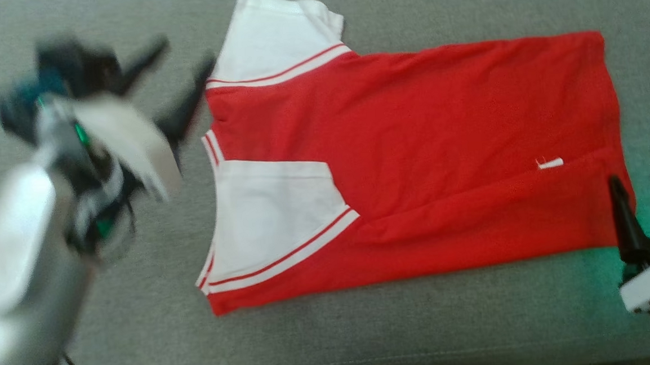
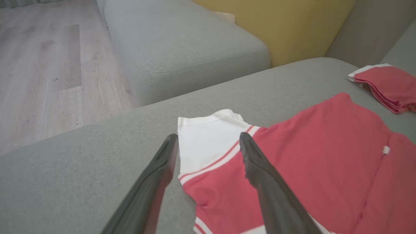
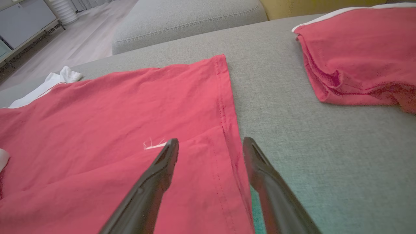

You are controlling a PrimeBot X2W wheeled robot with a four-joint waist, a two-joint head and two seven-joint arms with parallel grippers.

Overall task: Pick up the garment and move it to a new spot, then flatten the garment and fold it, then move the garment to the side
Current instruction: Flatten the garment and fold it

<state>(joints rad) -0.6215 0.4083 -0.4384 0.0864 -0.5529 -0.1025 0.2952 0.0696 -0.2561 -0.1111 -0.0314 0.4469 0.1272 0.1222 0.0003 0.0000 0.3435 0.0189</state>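
I have the red cotton T-shirt with white striped sleeves lying spread on the grey fabric sofa cushion, with its collar end by my left gripper and its hem end by my right gripper. Both pairs of fingers stand apart and hold nothing. The left hovers beside the far sleeve, the right by the near hem corner. I judge the moving and flattening done, and the near long edge looks turned over once. Further folds and the shift aside are left, perhaps towards the folded red cloth pile beyond the hem.
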